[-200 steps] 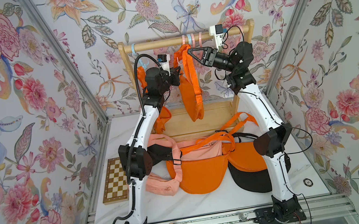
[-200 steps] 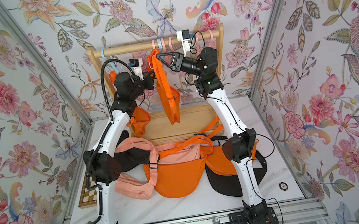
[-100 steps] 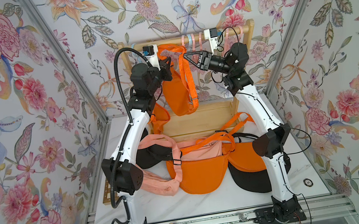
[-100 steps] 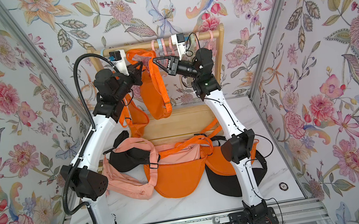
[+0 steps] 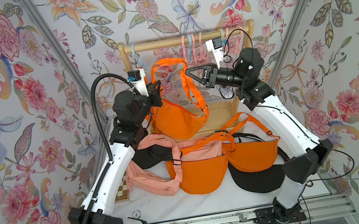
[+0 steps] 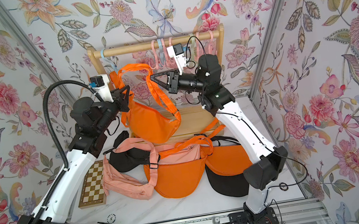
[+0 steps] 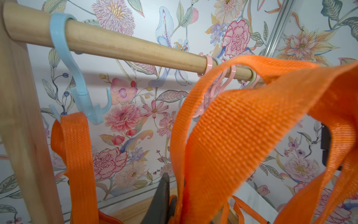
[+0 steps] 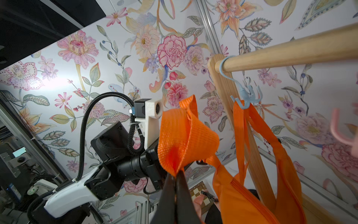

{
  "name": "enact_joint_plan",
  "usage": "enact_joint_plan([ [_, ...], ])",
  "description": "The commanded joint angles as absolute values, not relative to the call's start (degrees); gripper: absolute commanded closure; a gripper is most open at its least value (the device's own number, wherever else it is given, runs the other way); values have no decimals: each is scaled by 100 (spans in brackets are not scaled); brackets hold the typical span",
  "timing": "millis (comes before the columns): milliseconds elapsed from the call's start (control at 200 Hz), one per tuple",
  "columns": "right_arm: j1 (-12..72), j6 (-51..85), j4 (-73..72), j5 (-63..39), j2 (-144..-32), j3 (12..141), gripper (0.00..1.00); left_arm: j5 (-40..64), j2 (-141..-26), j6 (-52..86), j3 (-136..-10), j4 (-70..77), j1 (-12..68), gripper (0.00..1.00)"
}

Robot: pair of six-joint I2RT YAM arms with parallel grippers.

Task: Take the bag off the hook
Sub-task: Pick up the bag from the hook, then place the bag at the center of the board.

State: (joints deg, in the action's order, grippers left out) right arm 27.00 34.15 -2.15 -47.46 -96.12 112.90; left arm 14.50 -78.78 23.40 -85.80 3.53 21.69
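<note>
Both left tool and right tool clamp the strap, free below the rail.

Bright, soft, even light here. In both top views the wallpaper carries no hard shadows, though the wide lens tips the aluminium posts outward. Left wrist view: the wooden rail casts a pale grey band on the wall, and the orange strap blurs near the lens. Right wrist view: a white glare patch on the wall.

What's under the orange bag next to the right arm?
A black bag sticks out from under the orange bag. Its upper part is covered, so anything else beneath is hidden.
</note>
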Motion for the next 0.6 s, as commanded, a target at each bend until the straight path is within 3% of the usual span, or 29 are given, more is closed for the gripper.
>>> enact_joint_plan([
  [0,2698,2926,-117,-4191,-8752,10445,100,1513,-7383,2257,-8263,199,2478,82],
  [225,2521,2602,1005,-2693,-7085,9187,100,1357,-7008,2242,-7691,-116,3709,80],
  [405,2197,2339,2104,-1490,-6215,8822,100,1209,-7531,1806,-7867,-303,4768,80],
  [596,2024,2102,3048,-208,-5674,8654,100,1662,-8243,1901,-8095,-30,5270,81],
])
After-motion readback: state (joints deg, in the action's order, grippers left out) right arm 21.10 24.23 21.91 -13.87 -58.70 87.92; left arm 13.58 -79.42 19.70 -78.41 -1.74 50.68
